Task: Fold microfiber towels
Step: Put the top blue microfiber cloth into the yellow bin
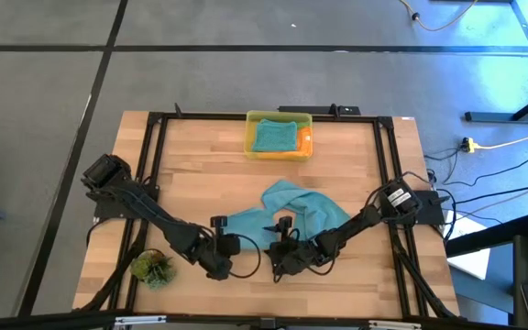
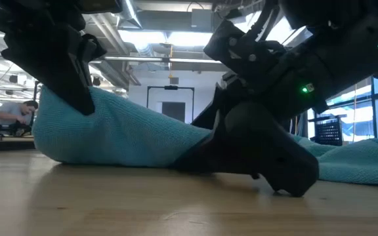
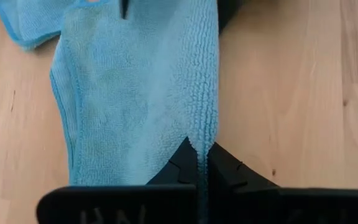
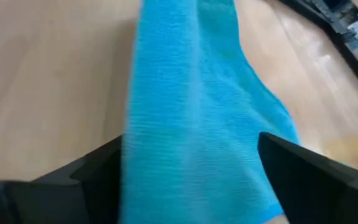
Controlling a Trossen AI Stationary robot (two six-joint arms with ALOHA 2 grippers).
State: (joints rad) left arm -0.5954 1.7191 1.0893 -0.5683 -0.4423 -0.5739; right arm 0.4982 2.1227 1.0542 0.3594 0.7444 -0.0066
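**Ana:** From above, where does the loose towel lie?

**Ben:** Near the front middle of the wooden counter (image 1: 200, 192), a teal-blue towel (image 1: 296, 209) lies crumpled and unfolded. The left gripper (image 1: 230, 244) sits at its left edge, the right gripper (image 1: 282, 229) at its front edge, the two close together. At the back edge stands a yellow bin (image 1: 303, 147) with another teal towel (image 1: 274, 136) lying on top inside it and a bit of orange cloth showing at its side. A green plant tuft (image 1: 152, 268) sits at the front left corner.

**Ana:** And at counter height?

**Ben:** At counter level the teal-blue towel (image 2: 123, 134) rises in a hump off the wood, with dark arm parts over it on both sides. A person sits at a desk far off in the room behind.

**Ana:** What does the left wrist camera give?

**Ben:** The left fingers (image 3: 182, 171) are pressed together, pinching the towel's (image 3: 135, 93) edge; the cloth stretches away flat over the counter.

**Ana:** And the right wrist?

**Ben:** The right fingers (image 4: 291, 165) stand spread wide, one on each side of the towel (image 4: 191, 112), which runs between them. I cannot tell whether they touch it.
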